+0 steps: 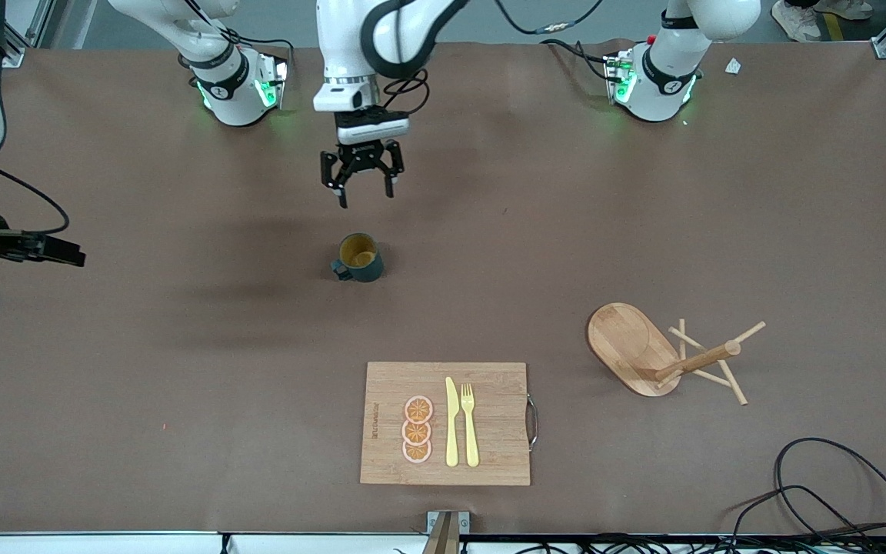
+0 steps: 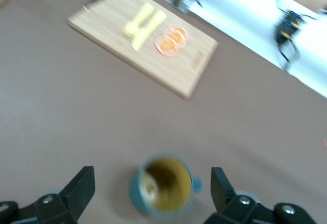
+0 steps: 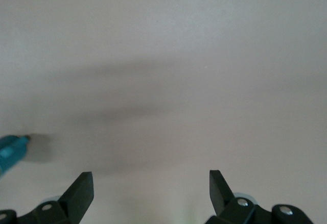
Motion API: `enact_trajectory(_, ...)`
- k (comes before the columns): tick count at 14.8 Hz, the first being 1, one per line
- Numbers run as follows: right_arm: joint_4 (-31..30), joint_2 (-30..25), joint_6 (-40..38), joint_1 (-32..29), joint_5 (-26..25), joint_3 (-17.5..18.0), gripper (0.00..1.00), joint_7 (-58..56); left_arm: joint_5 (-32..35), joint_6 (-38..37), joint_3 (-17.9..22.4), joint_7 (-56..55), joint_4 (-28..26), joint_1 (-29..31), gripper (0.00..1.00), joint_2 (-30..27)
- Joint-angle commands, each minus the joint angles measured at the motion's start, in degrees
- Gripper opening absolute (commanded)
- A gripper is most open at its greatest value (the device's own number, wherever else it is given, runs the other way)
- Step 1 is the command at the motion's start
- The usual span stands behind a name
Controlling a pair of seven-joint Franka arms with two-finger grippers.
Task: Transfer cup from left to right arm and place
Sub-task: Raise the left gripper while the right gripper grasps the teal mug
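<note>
The cup (image 1: 359, 258), dark teal with a mustard-yellow inside, stands upright on the brown table near its middle, its small handle toward the right arm's end. My left gripper (image 1: 366, 194) hangs open and empty above the table, well above the cup. In the left wrist view the cup (image 2: 166, 185) sits between the spread fingers (image 2: 82, 183), untouched. My right gripper (image 1: 66, 254) waits open and empty high over the table at the right arm's end. The right wrist view shows its open gripper (image 3: 150, 180) over bare table and a teal sliver of the cup (image 3: 10, 150) at the edge.
A wooden cutting board (image 1: 489, 462) with orange slices (image 1: 418, 428), a yellow knife (image 1: 451, 422) and fork (image 1: 470, 423) lies nearer the front camera. A wooden mug stand (image 1: 643, 350) lies tipped over toward the left arm's end. Black cables (image 1: 835, 492) lie at the near corner.
</note>
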Motion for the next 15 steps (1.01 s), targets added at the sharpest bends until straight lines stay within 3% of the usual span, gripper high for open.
enact_trajectory(1,-5.39,-0.84,3.65,3.41,0.92,0.16,1.0,9.46,-8.03,-5.0,-0.93,13.53,-4.04,6.24,1.0,-9.33)
enact_trajectory(5,-11.81,-1.1,9.18,11.84,1.18,0.25,1.0,21.17,-17.55,-9.66,-0.84,29.12,-3.52,15.91,1.0,-16.02)
enact_trajectory(9,-15.06,-1.1,12.87,21.42,1.18,0.25,1.0,21.28,-20.19,-16.17,-0.84,43.79,-3.52,26.46,1.0,-20.59)
enact_trajectory(12,-21.99,-1.54,21.38,25.73,1.71,1.56,1.0,20.06,-25.1,-18.98,-0.84,57.49,-3.52,36.03,1.0,-24.45)
enact_trajectory(15,-25.17,-0.93,30.17,31.44,1.71,2.45,1.0,17.51,-26.09,-23.73,-0.75,72.87,-3.34,42.72,1.0,-27.45)
